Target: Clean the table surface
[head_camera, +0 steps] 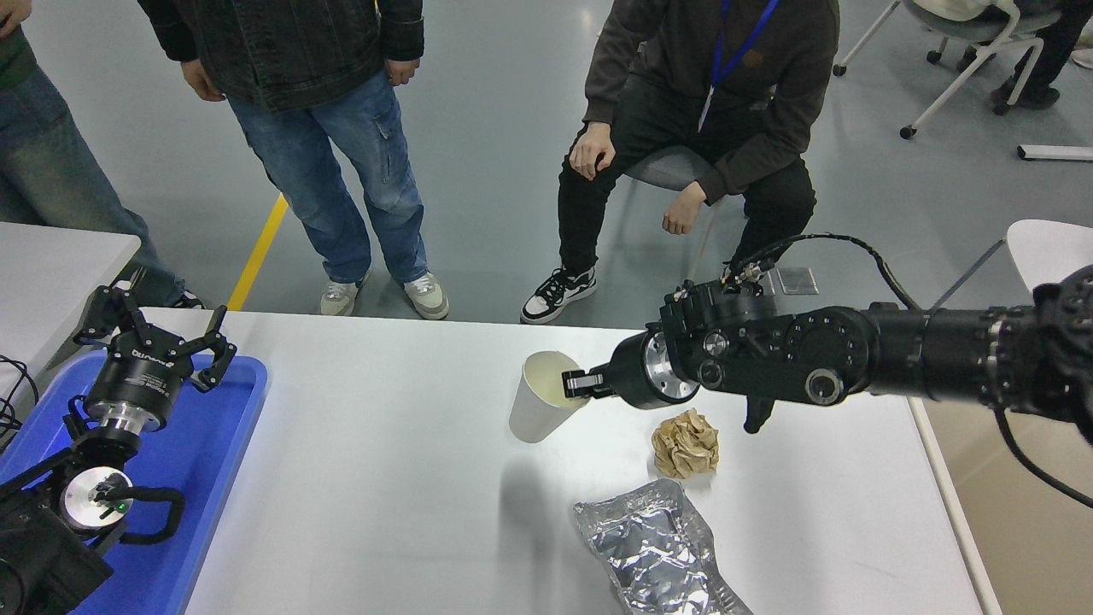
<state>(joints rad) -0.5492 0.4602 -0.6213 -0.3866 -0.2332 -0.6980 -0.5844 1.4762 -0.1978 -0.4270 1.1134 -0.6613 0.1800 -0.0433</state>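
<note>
Nearby, brown paper wad (685, 442) and foil bag (653, 547) on table surface (384, 478); right gripper (574, 386) fingers seemingly pinching paper cup (540, 410) rim.

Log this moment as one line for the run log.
right hand: shut on cup rim, lifted, tilted | paper ball, foil bag: on table | left hand: parked

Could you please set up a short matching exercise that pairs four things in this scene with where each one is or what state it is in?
Things:
1. paper cup
2. crumpled brown paper
3. silver foil bag
4. left gripper

Places or states:
A. open, above the blue tray
B. lying at the near edge of the table surface
C. held at its rim by the right gripper, tilted, off the table
D. a loose ball just beyond the foil bag

Pairs: 1-C, 2-D, 3-B, 4-A
</note>
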